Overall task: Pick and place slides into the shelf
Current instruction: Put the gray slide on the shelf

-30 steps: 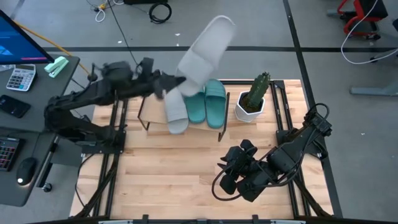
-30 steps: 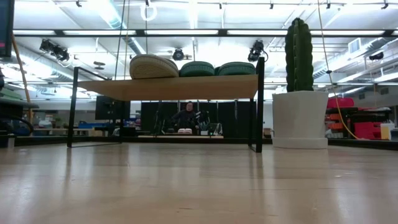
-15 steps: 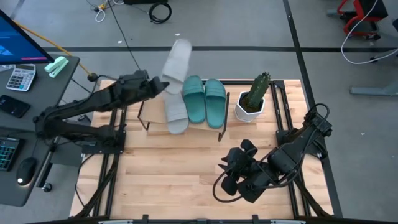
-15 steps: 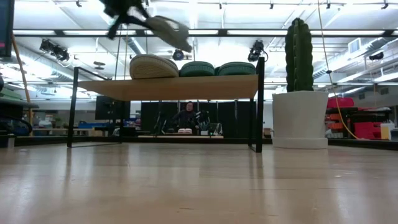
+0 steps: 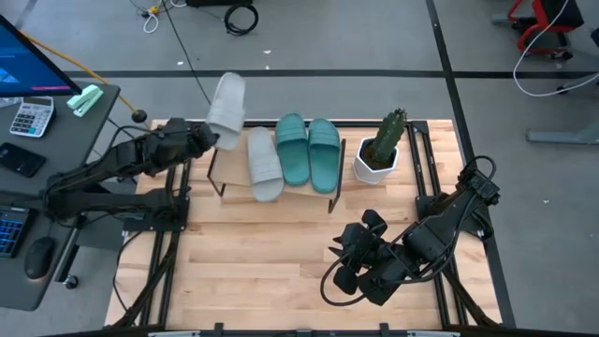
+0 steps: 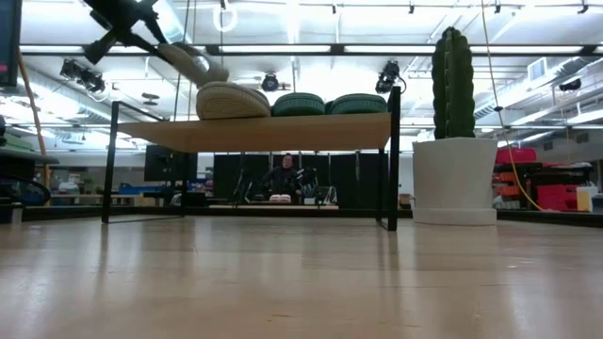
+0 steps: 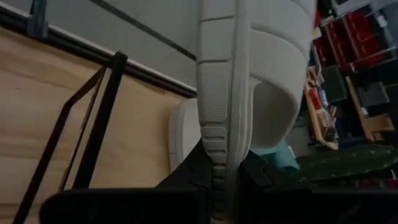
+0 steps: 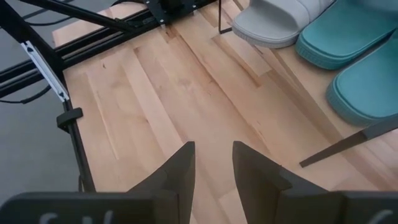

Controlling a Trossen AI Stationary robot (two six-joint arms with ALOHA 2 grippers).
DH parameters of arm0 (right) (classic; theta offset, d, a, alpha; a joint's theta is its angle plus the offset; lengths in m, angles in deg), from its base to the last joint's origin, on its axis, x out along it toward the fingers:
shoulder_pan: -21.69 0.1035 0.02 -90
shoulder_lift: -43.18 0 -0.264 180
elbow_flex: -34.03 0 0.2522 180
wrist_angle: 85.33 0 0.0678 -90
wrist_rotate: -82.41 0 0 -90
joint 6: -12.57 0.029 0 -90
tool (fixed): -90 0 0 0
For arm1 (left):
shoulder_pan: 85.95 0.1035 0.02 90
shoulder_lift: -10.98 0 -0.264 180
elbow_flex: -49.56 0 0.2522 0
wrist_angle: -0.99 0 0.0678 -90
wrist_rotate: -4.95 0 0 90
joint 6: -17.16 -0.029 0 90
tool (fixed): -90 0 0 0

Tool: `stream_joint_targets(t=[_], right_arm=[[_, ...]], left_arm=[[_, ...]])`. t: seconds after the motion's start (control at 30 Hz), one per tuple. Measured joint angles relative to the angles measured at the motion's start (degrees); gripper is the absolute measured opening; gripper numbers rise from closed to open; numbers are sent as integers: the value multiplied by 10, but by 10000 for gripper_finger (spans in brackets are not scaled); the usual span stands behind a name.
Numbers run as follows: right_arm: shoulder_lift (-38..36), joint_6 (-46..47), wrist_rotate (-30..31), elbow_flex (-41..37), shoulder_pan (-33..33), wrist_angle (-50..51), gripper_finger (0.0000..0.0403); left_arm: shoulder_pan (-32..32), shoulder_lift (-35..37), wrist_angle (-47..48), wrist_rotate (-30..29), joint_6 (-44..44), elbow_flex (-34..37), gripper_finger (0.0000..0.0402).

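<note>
— What does the left gripper [image 5: 204, 138] have?
— Its fingers clamp one light grey slide [image 5: 226, 105], held in the air over the left end of the shelf [image 6: 254, 132].

— And to the right of it?
— The other grey slide [image 5: 264, 164] lies on the plank, then the two teal slides [image 5: 309, 150] side by side.

— The right gripper [image 8: 210, 163]?
— It waits high over the table [image 5: 253, 253], well apart from the shelf, fingers spread and holding nothing.
</note>
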Motion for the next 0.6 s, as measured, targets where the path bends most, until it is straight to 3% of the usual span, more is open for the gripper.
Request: stream_joint_targets(t=[0.6], right_arm=[[0,6,1,0,0,0,113]], left_arm=[[-121,-13,127,-25,101,0,35]])
